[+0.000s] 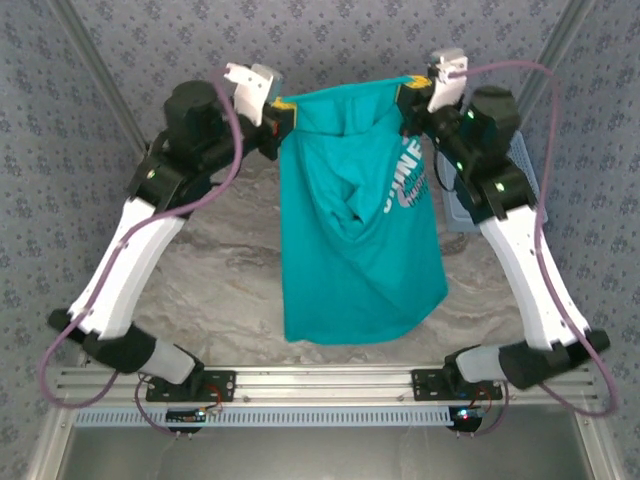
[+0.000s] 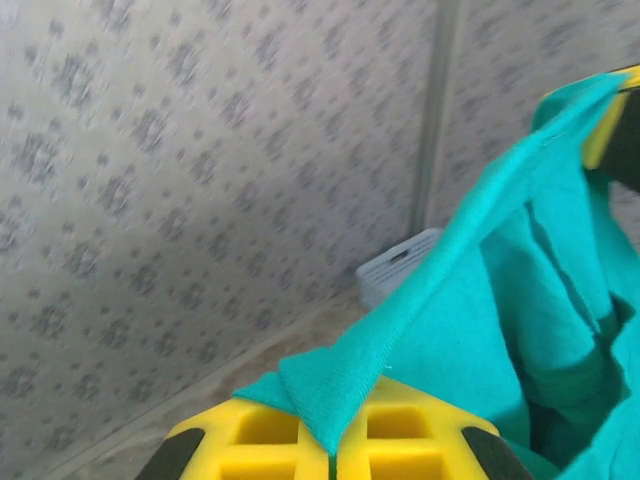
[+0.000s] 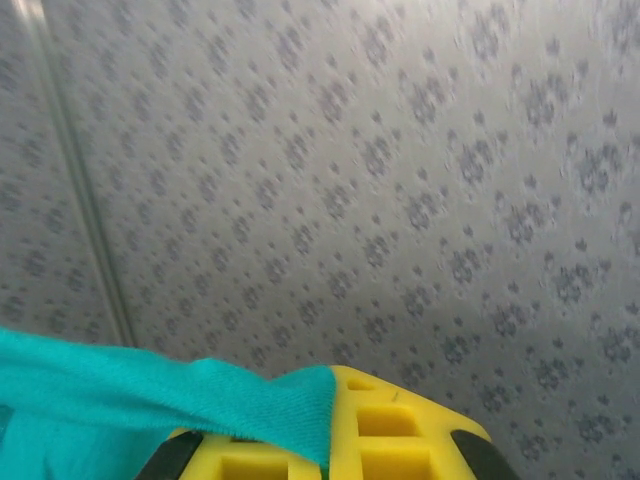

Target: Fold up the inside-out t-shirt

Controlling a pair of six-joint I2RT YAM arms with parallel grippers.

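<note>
Top external view: the grey marbled surface [image 1: 220, 260] carries the work area, with grey patterned wall panels [image 1: 350, 40] behind it. The teal-green soft fabric t-shirt [image 1: 340, 260] hangs in the middle, suspended between the two arms. Its top edge is stretched nearly level from one claw to the other, and the body drops in loose folds, with the lower hem lying over the near part of the surface. Pale lettering [image 1: 405, 185] shows on the fabric towards the right arm's side. The white-and-black left arm [image 1: 130, 260] and its counterpart right arm [image 1: 535, 270] both reach up and inward. A light blue plastic basket [image 1: 525, 165] sits at the far right, partly hidden behind the right arm, apart from the garment.

The left claw [image 1: 283, 115] grips the upper corner of the t-shirt on its side; the right claw [image 1: 408, 95] grips the opposite upper corner.

Left wrist view: the left claw [image 2: 333, 455] has its yellow pads pressed together on a pinched point of the t-shirt [image 2: 470, 330] hem, which runs taut up and away to the right. The basket [image 2: 400, 262] is visible beyond.

Right wrist view: the right claw [image 3: 325, 450] is clamped on the t-shirt [image 3: 150, 395] edge, the cloth leading off to the left.
</note>
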